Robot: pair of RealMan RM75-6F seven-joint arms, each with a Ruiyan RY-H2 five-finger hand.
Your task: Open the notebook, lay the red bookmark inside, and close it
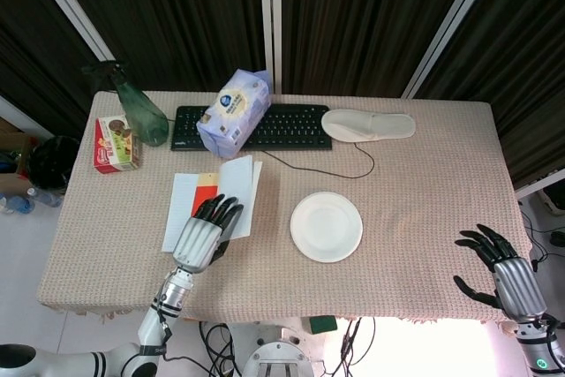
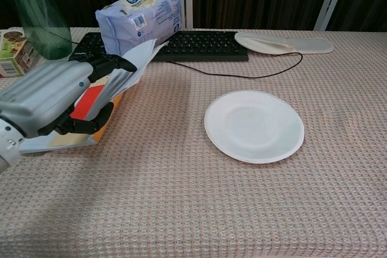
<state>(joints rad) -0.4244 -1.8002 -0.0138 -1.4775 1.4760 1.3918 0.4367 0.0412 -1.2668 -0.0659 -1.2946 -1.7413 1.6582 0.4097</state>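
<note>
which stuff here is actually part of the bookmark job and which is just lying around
Part of the job:
notebook, right-hand pages lifted
red bookmark, lying inside it
left hand, raising the pages

Just lying about:
white plate
keyboard
blue packet
slipper
green bottle
snack box
right hand, idle off the table edge

Table [image 1: 424, 174] w/ notebook [image 1: 187, 209], plate [image 1: 327, 226], keyboard [image 1: 287, 126], slipper [image 1: 368, 124].

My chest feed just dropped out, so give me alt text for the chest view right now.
The left hand lifts the right-hand pages of the open notebook up off the table, with the red bookmark lying inside beneath them. To the right sits a white plate; behind are a keyboard and a tissue pack.
</note>
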